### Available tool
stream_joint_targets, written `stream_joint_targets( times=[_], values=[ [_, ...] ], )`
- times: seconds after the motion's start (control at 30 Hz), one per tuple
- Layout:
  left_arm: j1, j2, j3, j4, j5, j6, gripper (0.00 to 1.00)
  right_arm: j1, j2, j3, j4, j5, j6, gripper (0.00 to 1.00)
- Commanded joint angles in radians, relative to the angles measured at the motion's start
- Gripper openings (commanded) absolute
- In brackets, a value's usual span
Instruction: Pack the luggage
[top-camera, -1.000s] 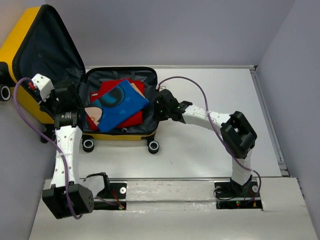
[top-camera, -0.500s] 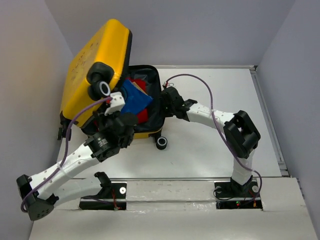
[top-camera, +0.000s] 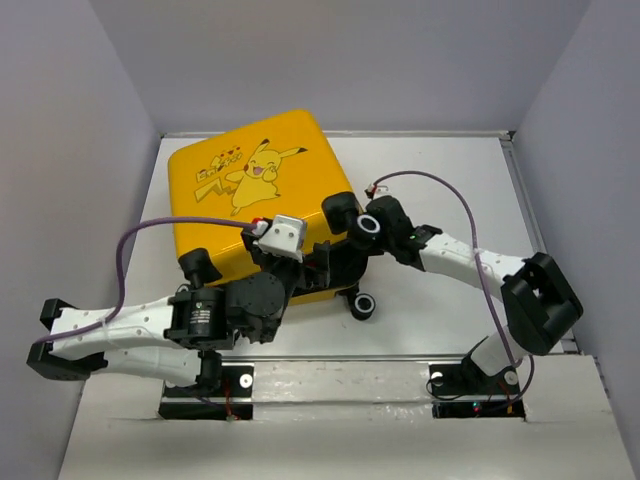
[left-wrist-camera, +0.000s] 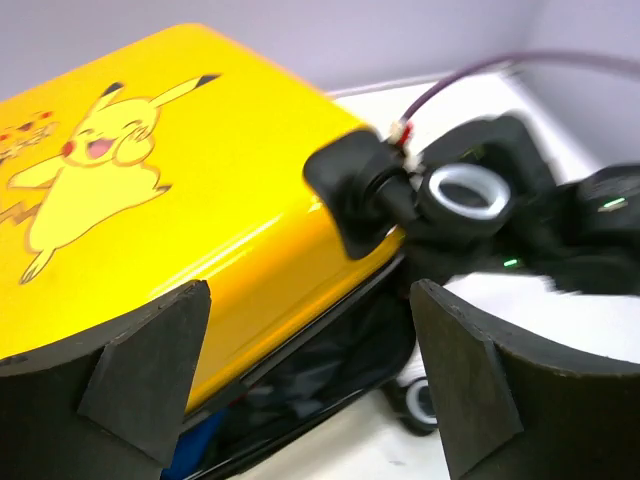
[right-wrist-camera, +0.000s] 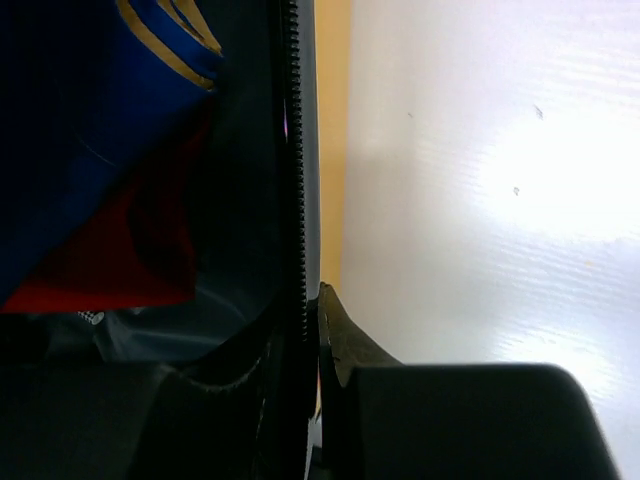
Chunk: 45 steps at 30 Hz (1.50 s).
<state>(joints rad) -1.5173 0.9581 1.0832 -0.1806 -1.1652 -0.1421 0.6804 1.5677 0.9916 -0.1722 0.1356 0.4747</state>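
Note:
The yellow luggage (top-camera: 250, 215) lies flat with its Pikachu lid down, left of the table's middle. In the left wrist view the lid (left-wrist-camera: 200, 200) stands slightly ajar over the dark lining, and a blue item (left-wrist-camera: 195, 450) peeks out of the gap. My left gripper (top-camera: 325, 268) hangs open at the case's front right corner, its wide-apart fingers (left-wrist-camera: 150, 370) holding nothing. My right gripper (top-camera: 352, 245) is shut on the zipper rim (right-wrist-camera: 298, 200) of the lower half. Blue cloth (right-wrist-camera: 100, 130) and red cloth (right-wrist-camera: 110, 270) lie inside.
A black wheel (top-camera: 363, 305) of the case sticks out toward the arm bases, and another wheel (left-wrist-camera: 460, 195) sits on the lid's corner by my right wrist. White table (top-camera: 450, 180) stretches to the right. Grey walls close in on the left, back and right.
The lid has swung from fully open down over the packed half. My left gripper opened and let go of it. The case has slid to the right, and the right grip has stayed on the rim.

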Motion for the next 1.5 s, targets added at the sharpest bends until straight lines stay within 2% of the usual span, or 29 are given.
stream_joint_targets(
  times=[0.0,0.1,0.13,0.2,0.27,0.3,0.33,0.4,0.43,0.5,0.57,0.6,0.63,0.67,0.73,0.77,0.8,0.87,0.93,1.0,1.07,1.1,1.17,1.2,1.23,1.27,1.3,1.33,1.47],
  values=[
    [-0.034,-0.055,0.060,0.173,0.151,-0.022,0.94,-0.100,-0.148,-0.117,-0.009,-0.010,-0.042,0.08],
    [-0.030,-0.076,0.064,0.233,0.141,-0.002,0.99,-0.172,-0.211,-0.149,-0.019,-0.031,-0.048,0.22],
    [-0.020,-0.071,0.087,0.221,0.106,-0.001,0.99,-0.194,-0.247,-0.149,-0.033,-0.037,-0.054,0.29],
    [0.023,-0.064,0.137,0.188,0.113,-0.016,0.99,-0.194,-0.279,-0.137,-0.056,-0.036,-0.059,0.34],
    [0.142,-0.052,0.167,0.122,0.203,-0.059,0.99,-0.205,-0.310,-0.107,-0.082,-0.030,-0.065,0.58],
    [0.191,-0.048,0.182,0.115,0.252,-0.088,0.98,-0.217,-0.317,-0.093,-0.111,-0.034,-0.074,0.80],
    [0.298,-0.042,0.190,0.104,0.344,-0.103,0.98,-0.232,-0.327,-0.065,-0.122,-0.043,-0.085,0.87],
    [0.391,-0.013,0.208,0.089,0.407,-0.122,0.98,-0.277,-0.354,-0.025,-0.147,-0.109,-0.102,0.98],
    [0.467,-0.001,0.216,0.086,0.459,-0.125,0.98,-0.294,-0.365,-0.005,-0.144,-0.172,-0.108,1.00],
    [0.529,0.039,0.240,0.089,0.499,-0.132,0.98,-0.306,-0.370,0.092,-0.174,-0.263,-0.123,1.00],
    [0.592,0.076,0.262,0.087,0.531,-0.143,0.98,-0.306,-0.374,0.187,-0.210,-0.110,-0.111,1.00],
    [0.617,0.086,0.288,0.086,0.542,-0.145,0.98,-0.306,-0.379,0.211,-0.207,-0.117,-0.119,1.00],
    [0.637,0.099,0.299,0.084,0.573,-0.149,0.98,-0.306,-0.377,0.238,-0.217,-0.108,-0.120,0.98],
    [0.660,0.126,0.313,0.076,0.588,-0.152,0.98,-0.306,-0.382,0.264,-0.230,-0.009,-0.090,0.95],
    [0.733,0.157,0.345,0.061,0.616,-0.152,0.98,-0.306,-0.423,0.283,-0.204,0.033,-0.082,0.88],
    [0.759,0.184,0.353,0.049,0.627,-0.157,0.98,-0.306,-0.437,0.292,-0.210,0.159,-0.065,0.83],
    [0.817,0.198,0.363,0.043,0.650,-0.162,0.98,-0.306,-0.460,0.268,-0.192,0.201,-0.062,0.78],
    [0.873,0.218,0.365,0.039,0.726,-0.174,0.98,-0.306,-0.503,0.255,-0.174,0.251,-0.102,0.77],
    [0.933,0.234,0.354,0.052,0.771,-0.174,0.98,-0.306,-0.512,0.239,-0.202,0.364,-0.123,0.74],
    [0.965,0.249,0.350,0.070,0.797,-0.175,0.98,-0.306,-0.514,0.242,-0.219,0.334,-0.143,0.74],
    [1.000,0.266,0.360,0.076,0.809,-0.169,0.98,-0.306,-0.526,0.225,-0.221,0.219,-0.142,0.69],
    [1.016,0.289,0.378,0.075,0.817,-0.163,0.98,-0.306,-0.534,0.222,-0.216,0.067,-0.134,0.66],
    [1.075,0.341,0.412,0.057,0.872,-0.157,0.98,-0.289,-0.538,0.203,-0.220,-0.137,-0.113,0.58],
    [1.098,0.362,0.455,0.047,0.884,-0.154,0.98,-0.266,-0.547,0.194,-0.234,-0.186,-0.108,0.53],
    [1.121,0.390,0.478,0.040,0.912,-0.143,0.98,-0.190,-0.554,0.185,-0.248,-0.194,-0.097,0.38],
    [1.144,0.418,0.507,0.030,0.929,-0.143,0.98,-0.189,-0.560,0.177,-0.262,-0.189,-0.100,0.30],
    [1.184,0.482,0.571,0.003,0.946,-0.130,0.98,-0.082,-0.569,0.165,-0.295,-0.157,-0.105,0.24],
    [1.200,0.519,0.607,-0.014,0.967,-0.119,0.98,-0.029,-0.581,0.162,-0.315,-0.146,-0.107,0.14],
    [1.266,0.768,0.822,-0.133,1.030,-0.064,0.98,0.216,-0.592,0.142,-0.380,-0.215,-0.100,0.07]
  ],
)
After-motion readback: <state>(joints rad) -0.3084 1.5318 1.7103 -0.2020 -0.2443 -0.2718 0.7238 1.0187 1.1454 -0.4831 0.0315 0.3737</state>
